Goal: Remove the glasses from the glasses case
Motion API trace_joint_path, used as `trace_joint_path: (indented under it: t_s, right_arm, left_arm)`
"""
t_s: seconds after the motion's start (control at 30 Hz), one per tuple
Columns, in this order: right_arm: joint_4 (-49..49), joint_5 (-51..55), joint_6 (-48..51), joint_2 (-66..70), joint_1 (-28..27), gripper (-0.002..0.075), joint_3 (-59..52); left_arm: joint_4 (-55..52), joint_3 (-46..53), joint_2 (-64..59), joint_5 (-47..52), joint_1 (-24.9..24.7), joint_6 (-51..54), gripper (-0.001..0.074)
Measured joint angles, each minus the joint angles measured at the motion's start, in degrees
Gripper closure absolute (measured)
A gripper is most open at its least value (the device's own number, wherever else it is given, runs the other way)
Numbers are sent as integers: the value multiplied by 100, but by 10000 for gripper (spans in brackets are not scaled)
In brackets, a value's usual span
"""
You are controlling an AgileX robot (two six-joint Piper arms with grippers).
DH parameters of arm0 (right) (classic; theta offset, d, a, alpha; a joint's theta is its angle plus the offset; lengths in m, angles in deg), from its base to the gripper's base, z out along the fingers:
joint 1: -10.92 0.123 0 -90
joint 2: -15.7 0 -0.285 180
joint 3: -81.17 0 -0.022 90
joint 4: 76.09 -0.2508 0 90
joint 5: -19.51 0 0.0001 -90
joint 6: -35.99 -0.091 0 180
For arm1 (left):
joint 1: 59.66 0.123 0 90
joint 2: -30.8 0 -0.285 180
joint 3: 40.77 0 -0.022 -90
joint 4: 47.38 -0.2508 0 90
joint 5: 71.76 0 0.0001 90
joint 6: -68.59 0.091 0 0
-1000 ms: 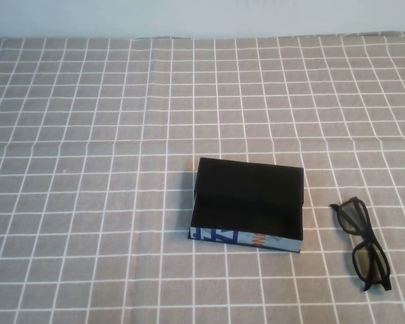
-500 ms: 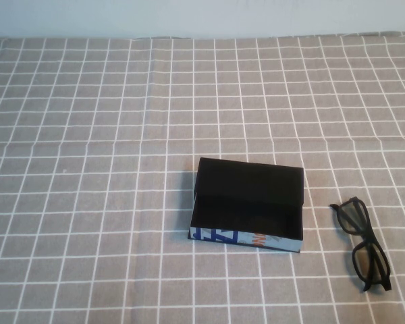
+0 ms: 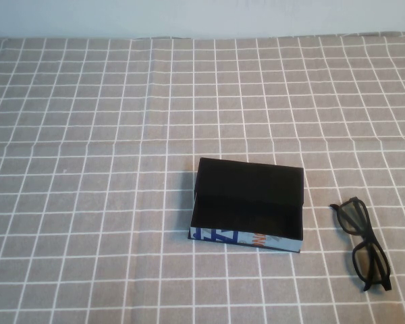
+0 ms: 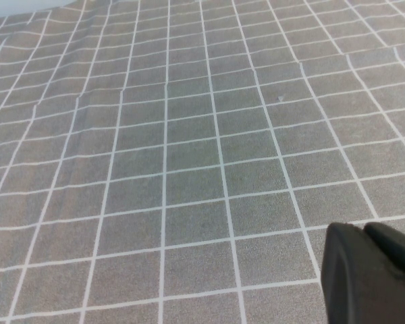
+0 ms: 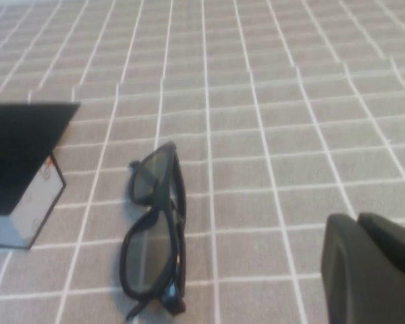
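At three o'clock of the open case [image 3: 248,206], the glasses [image 3: 362,251] lie on the surface [image 3: 88,135]; my left fingers [image 4: 371,273] and right fingers [image 5: 368,266] look closed, and returning carelessly could drag the frame.

Black glasses [image 5: 155,233] lie folded on grid-clothed counter [image 5: 290,135], just beside open glasses case [image 5: 23,169], not touching. Right pincer [image 5: 371,270] hangs near, apart from both.

glasses case [image 3: 248,206]: open, lid up | glasses [image 3: 362,244]: folded, on cloth, right of case
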Motion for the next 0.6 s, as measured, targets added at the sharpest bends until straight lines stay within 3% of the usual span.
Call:
trace_joint_path:
  t_s: [0.6]
  right_arm:
    - [14,177,-96,-51,0,743,0]
  left_arm:
    - [0,0,0,0,0,0,740]
